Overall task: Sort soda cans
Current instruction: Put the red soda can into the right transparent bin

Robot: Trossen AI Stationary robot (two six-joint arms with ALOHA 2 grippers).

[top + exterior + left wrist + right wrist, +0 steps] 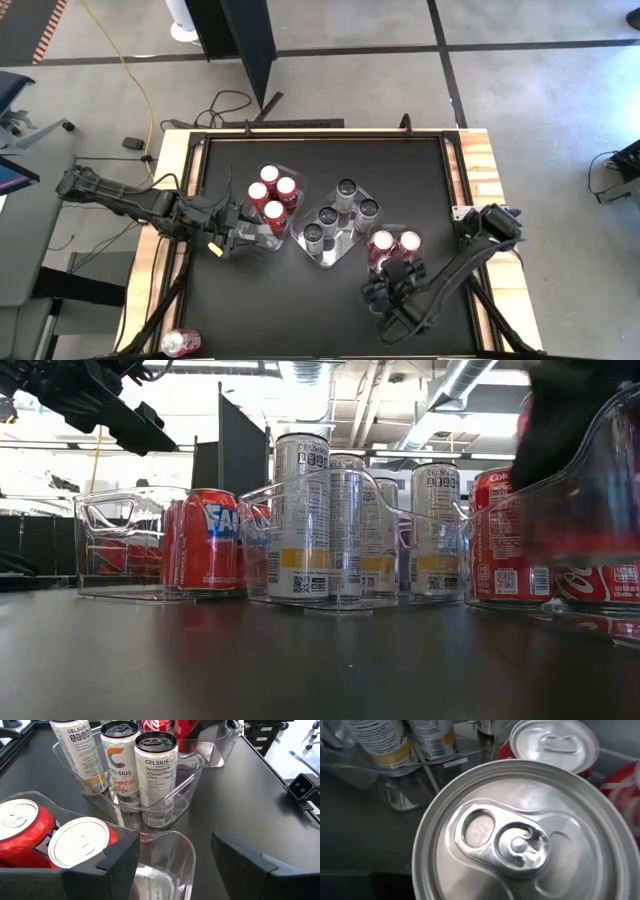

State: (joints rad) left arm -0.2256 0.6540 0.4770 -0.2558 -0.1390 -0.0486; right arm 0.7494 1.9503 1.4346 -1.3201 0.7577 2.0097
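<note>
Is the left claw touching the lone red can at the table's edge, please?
Apart: the high view shows bare table between the left claw and that lone red can.

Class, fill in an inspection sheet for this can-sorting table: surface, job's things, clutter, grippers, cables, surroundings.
Surface: black table top, wooden edges.
Job's things: four red cans in left tray; four silver cans in middle tray; red cans in right tray; one red can lying at table's front-left edge.
Clutter: nothing seen.
Grippers: left gripper open at left tray's end; right gripper over a red can, grip not visible.
Cables: yellow cable and black cable on floor.
Surroundings: grey floor, dark panel.
</note>
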